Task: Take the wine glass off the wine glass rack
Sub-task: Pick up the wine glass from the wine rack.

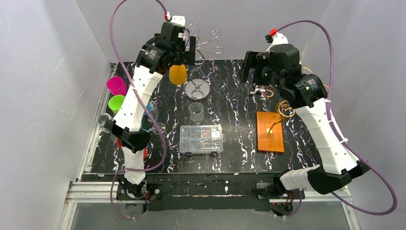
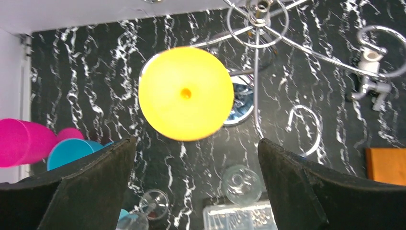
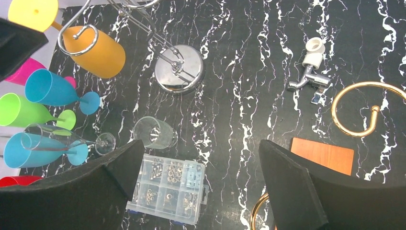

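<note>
Black marble-look tabletop (image 1: 230,160) with white veins is stretching between plain grey walls (image 1: 38,96). From bases at the bottom edge, both arms are reaching toward the upper half of the frame. The right gripper (image 3: 200,142) is hanging over the right side, jaws spread wide and holding nothing. The left gripper (image 2: 196,141) is hovering at upper centre-left, fingers wide apart, above the orange-yellow plastic wine glass (image 1: 177,74). Nearest, a clear plastic compartment box of small hardware (image 1: 201,139) is lying at centre, with a glossy orange wooden board (image 1: 270,132) to its right. Beyond, a clear tumbler (image 1: 196,112) is standing upright. Farthest, the wine glass is hanging foot-up from a hook of the chrome wire rack (image 1: 197,89).
</note>
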